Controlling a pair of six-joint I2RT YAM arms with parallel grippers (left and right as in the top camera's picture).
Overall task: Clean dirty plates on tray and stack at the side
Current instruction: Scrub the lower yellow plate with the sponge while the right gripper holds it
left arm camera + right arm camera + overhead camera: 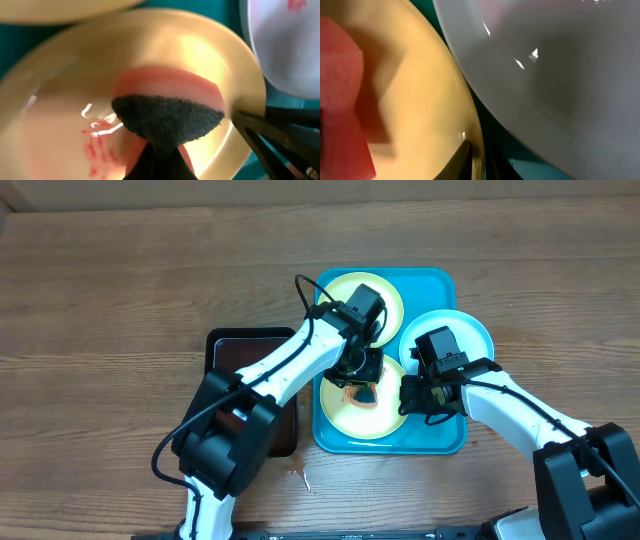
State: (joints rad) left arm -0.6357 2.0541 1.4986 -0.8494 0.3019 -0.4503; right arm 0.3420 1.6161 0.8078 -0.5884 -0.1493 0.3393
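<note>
The turquoise tray (pixel 440 280) holds three plates. One yellow-green plate (pixel 385 290) lies at the back, the blue-white plate (pixel 470 330) at the right, and a second yellow-green plate (pixel 345 415) at the front. My left gripper (pixel 362 380) is shut on a pink sponge with a dark scouring pad (pixel 167 120), pressed into the front plate (pixel 60 100), which has red smears. My right gripper (pixel 415 402) is shut on that plate's right rim (pixel 477 150), one finger inside and one outside. The blue-white plate (pixel 560 75) lies just beside it.
A smaller black tray of dark liquid (pixel 222 345) stands left of the turquoise tray, partly under my left arm. Bare wooden table (pixel 120 300) surrounds both trays. The blue-white plate's rim overlaps the turquoise tray's right edge.
</note>
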